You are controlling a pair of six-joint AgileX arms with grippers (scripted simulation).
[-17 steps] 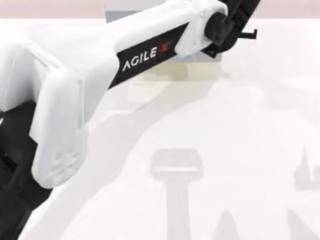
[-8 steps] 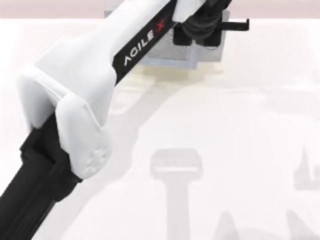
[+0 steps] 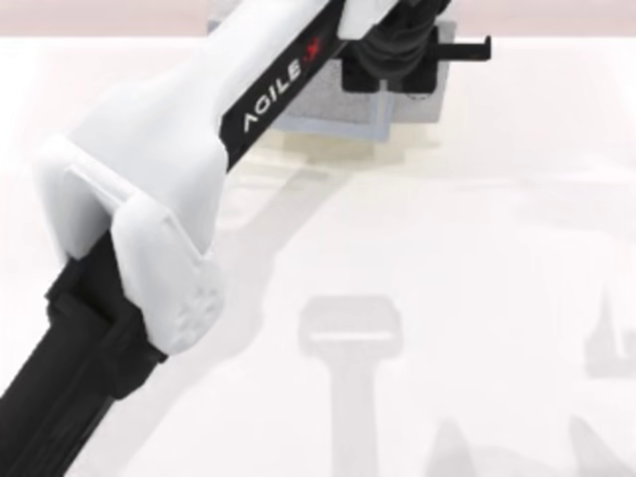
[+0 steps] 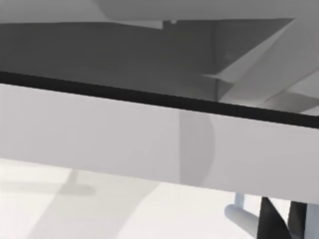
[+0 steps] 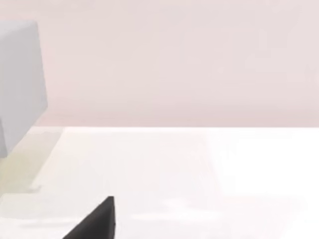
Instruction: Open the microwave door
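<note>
Grey microwave door [image 3: 333, 104], far tabletop edge: rigid, hinged, light-swinging, best taken by handle; left gripper [image 3: 397, 60] fingers' state unclear.

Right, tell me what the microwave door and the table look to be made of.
Microwave door: likely painted metal or plastic, matte light grey with a darker speckled, mesh-like window. The left gripper is right at it.

Table: smooth, pale, featureless surface, perhaps laminate; it takes soft shadows and shows no grain. Being a render, both are guesses.
</note>
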